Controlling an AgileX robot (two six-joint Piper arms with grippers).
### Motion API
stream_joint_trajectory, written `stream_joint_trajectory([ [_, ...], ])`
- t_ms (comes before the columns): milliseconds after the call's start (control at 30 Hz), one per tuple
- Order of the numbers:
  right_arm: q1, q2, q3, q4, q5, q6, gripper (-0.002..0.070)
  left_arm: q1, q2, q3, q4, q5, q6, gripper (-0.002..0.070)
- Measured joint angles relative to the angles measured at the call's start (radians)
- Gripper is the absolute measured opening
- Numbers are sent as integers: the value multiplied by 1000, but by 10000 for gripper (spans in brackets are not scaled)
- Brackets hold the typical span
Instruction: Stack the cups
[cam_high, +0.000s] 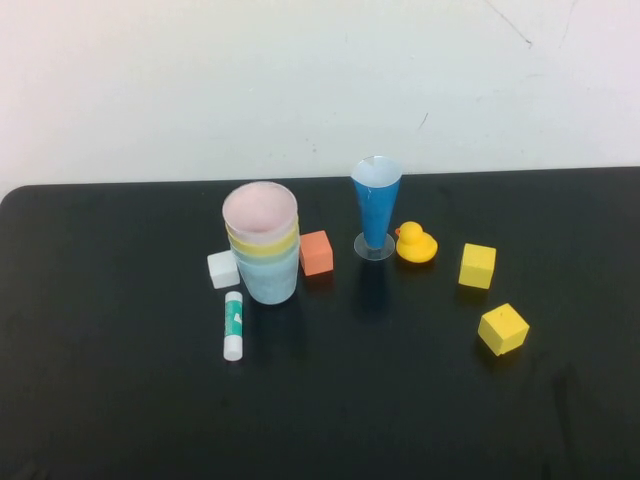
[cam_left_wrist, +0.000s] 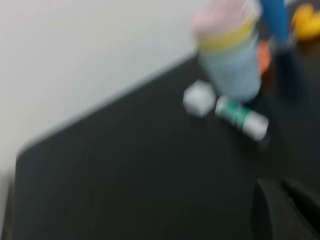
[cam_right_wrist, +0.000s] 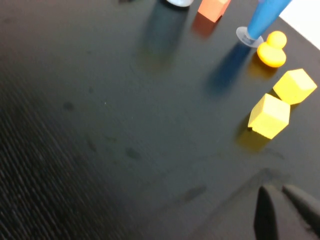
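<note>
The cups stand nested in one upright stack (cam_high: 262, 250) left of the table's middle. The pale pink cup (cam_high: 260, 208) is on top, the yellow rim (cam_high: 263, 244) is under it, and the light blue cup (cam_high: 271, 282) is at the bottom. I cannot make out the pale green one. The stack also shows, blurred, in the left wrist view (cam_left_wrist: 229, 55). Neither arm shows in the high view. My left gripper (cam_left_wrist: 276, 184) is shut and empty, well back from the stack. My right gripper (cam_right_wrist: 275, 190) is shut and empty above bare table, near the yellow cubes.
A white cube (cam_high: 223, 269) and a glue stick (cam_high: 233, 325) lie by the stack's left side, an orange cube (cam_high: 316, 252) by its right. A tall blue cone glass (cam_high: 376, 205), a yellow duck (cam_high: 415, 243) and two yellow cubes (cam_high: 477, 266) (cam_high: 503, 329) stand further right.
</note>
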Motion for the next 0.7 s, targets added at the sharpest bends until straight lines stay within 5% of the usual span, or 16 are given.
stream_joint_trajectory([
  [267, 0, -1, 0, 1, 1, 0, -1, 134, -1, 51, 43, 37, 0, 1],
  [700, 0, -1, 0, 1, 1, 0, -1, 140, -1, 53, 169, 20, -324, 1],
])
